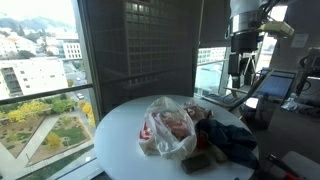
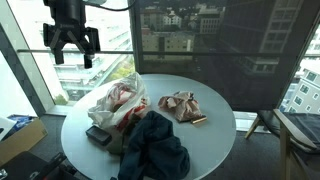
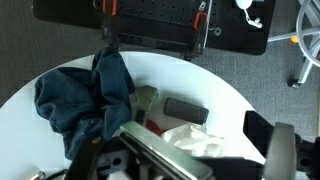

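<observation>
Up over the round white table [image 2: 215,135], right by the big window w/ the city outside, the gripper [image 2: 72,58] hangs high in the air, well apart from everything below. Its two fingers stand spread, nothing btw them, nothing touched. In both exterior views it points straight down.

Closest thing under it is the plastic bag [image 2: 112,100], a crumpled clear one w/ reddish and pale stuff inside; can't tell what exactly. It sits on the tabletop toward the window side, bulging upward, mouth not clearly visible. In an exterior view [image 1: 165,125] the bag takes up the middle of the table.

Just beside the bag, touching it as far as I can see, lies a blue cloth [image 2: 155,148], dark, bunched in a heap, w/ one end hanging over the table edge. The wrist view looks down on that cloth too, spread in folds at the left.

Btw bag and cloth, near the table's rim, is a dark oblong piece [image 2: 98,135], lying flat. On the far side of the cloth from it sits a brown crumpled bundle [image 2: 180,104], apart from the bag, and a small tan block [image 2: 199,120] lies right against that bundle.

Wrist view: the white edge of the bag shows at the lower right, the dark piece just above it, the cloth next to both.
</observation>
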`<action>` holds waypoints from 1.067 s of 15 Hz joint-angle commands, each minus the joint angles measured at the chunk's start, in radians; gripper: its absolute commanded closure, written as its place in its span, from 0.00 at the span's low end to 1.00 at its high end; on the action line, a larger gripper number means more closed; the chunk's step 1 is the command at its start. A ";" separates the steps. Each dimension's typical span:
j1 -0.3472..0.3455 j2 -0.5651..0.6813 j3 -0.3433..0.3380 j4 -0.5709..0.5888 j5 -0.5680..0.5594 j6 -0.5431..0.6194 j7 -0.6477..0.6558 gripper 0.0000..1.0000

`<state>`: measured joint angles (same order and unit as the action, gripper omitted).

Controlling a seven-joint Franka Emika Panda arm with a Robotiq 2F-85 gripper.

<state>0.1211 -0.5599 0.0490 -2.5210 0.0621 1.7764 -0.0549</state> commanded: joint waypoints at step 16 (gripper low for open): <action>-0.011 0.681 0.041 0.299 -0.031 0.412 0.077 0.00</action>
<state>0.0981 -0.0269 0.0632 -2.3715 0.0544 2.2120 -0.0214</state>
